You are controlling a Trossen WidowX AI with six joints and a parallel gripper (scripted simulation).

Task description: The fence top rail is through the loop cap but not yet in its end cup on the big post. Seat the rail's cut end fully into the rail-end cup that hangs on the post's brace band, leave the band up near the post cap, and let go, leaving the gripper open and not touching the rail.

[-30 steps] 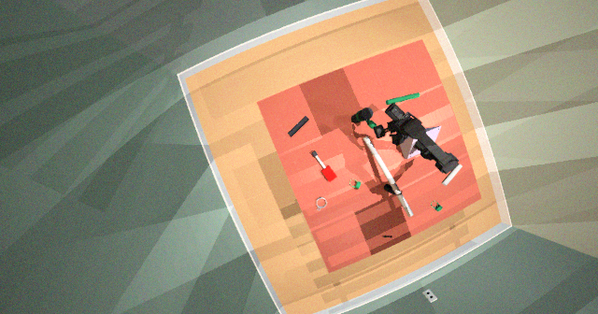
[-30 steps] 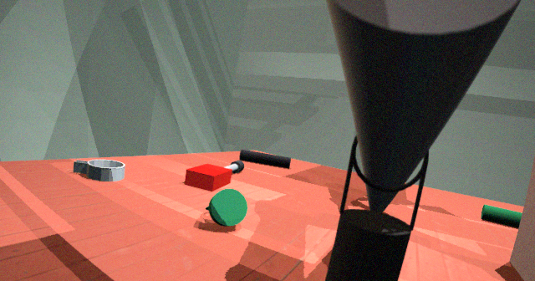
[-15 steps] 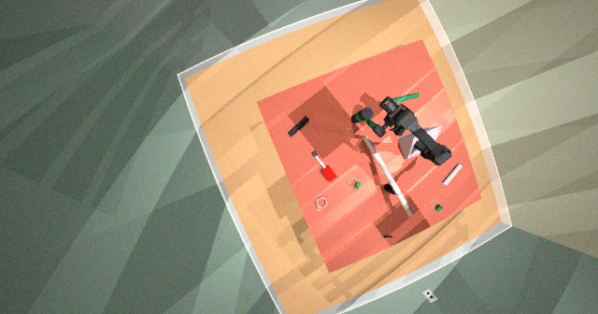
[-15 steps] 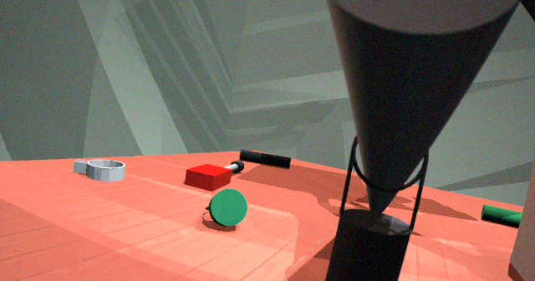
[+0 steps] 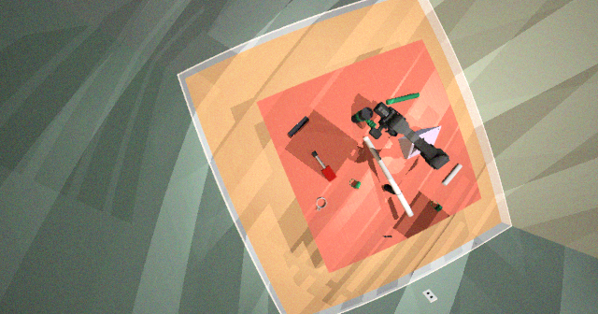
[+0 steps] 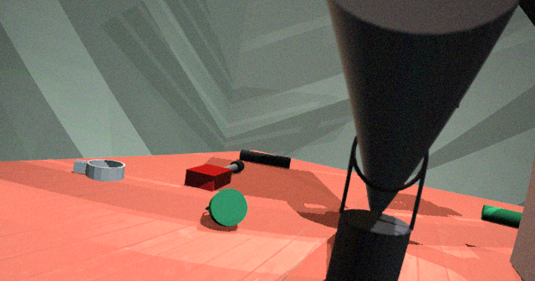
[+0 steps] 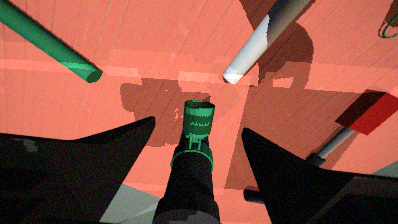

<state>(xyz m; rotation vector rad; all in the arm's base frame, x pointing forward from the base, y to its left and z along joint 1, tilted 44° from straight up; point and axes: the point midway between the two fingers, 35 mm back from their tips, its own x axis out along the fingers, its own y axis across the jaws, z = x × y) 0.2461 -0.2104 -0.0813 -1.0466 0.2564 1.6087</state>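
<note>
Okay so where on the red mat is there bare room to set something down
Roomiest: the mat's lower-left stretch, below the gray ring and red block tool. Also the upper-left corner above the black bar. Crowded: around the white rail, the post and the open end effector.
</note>
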